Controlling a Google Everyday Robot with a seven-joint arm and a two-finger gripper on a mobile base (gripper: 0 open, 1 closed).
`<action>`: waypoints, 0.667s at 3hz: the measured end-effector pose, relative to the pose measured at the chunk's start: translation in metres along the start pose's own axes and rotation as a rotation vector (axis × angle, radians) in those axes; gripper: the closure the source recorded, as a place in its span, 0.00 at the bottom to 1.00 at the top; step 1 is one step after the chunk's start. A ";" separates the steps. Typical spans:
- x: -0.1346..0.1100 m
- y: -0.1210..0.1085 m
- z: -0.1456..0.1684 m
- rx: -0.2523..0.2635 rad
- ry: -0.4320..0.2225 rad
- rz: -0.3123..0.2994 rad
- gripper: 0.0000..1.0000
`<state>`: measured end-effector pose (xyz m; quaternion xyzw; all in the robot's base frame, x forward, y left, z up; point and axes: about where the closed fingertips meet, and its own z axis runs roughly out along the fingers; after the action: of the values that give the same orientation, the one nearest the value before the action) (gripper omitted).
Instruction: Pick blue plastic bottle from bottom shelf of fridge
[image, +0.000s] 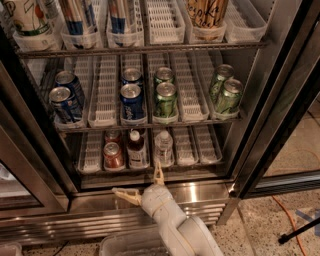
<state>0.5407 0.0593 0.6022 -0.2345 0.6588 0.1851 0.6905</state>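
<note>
The blue plastic bottle (135, 149) has a white cap, dark liquid and a pale label. It stands in a white lane tray on the bottom shelf (195, 161) of the fridge (250, 90). A red can (113, 155) stands to its left and a clear water bottle (163, 147) to its right. My gripper (138, 182) is open and empty, just in front of the bottom shelf and below the bottles. One fingertip (158, 167) points up at the water bottle. The other fingertip (118, 191) points left over the steel base panel (200, 195).
The middle rack holds blue cans (132, 102) and green cans (165, 99). The top rack holds tall cans (80, 17). A black-framed glass door stands open to the right; the left one is shut. A clear bin (125, 244) sits on the floor under my arm. An orange cable (287, 220) lies on the floor.
</note>
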 end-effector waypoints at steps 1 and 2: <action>0.011 -0.001 0.005 -0.013 -0.005 0.001 0.00; 0.012 -0.008 0.006 0.001 -0.025 0.004 0.00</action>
<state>0.5510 0.0561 0.5910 -0.2306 0.6505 0.1889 0.6986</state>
